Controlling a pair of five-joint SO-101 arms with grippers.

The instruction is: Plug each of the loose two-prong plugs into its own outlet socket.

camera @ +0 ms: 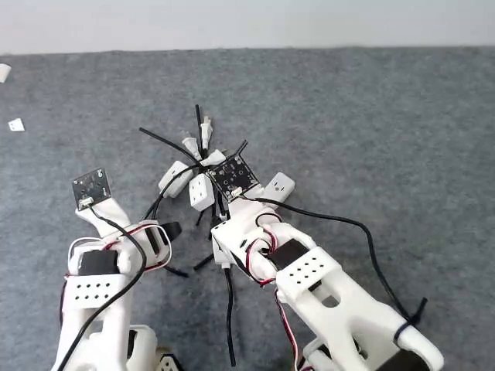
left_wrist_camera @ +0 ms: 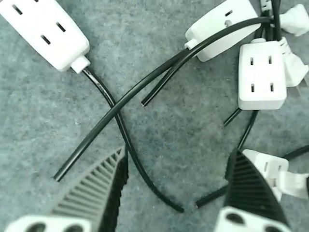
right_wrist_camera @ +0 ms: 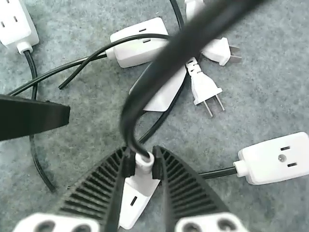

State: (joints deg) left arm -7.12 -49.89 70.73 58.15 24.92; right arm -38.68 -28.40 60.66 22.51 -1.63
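Three loose plugs [right_wrist_camera: 207, 89] lie prongs-out beside the outlet sockets [right_wrist_camera: 277, 164], all tangled in black cords [left_wrist_camera: 116, 112] at mid-bench [camera: 402, 116]. The right gripper [right_wrist_camera: 141, 154] has its fingers clamped on a white cord end [right_wrist_camera: 137, 191], likely to steady it for mating; whether it is plug or socket is unclear. The left gripper [left_wrist_camera: 176, 193] hangs over crossed cords with fingers spread, holding nothing. Bare bench rings the cluster, which sits well apart from the far edge.

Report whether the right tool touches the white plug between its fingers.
Touching: the right wrist view shows the right tool clamped on the white plug.
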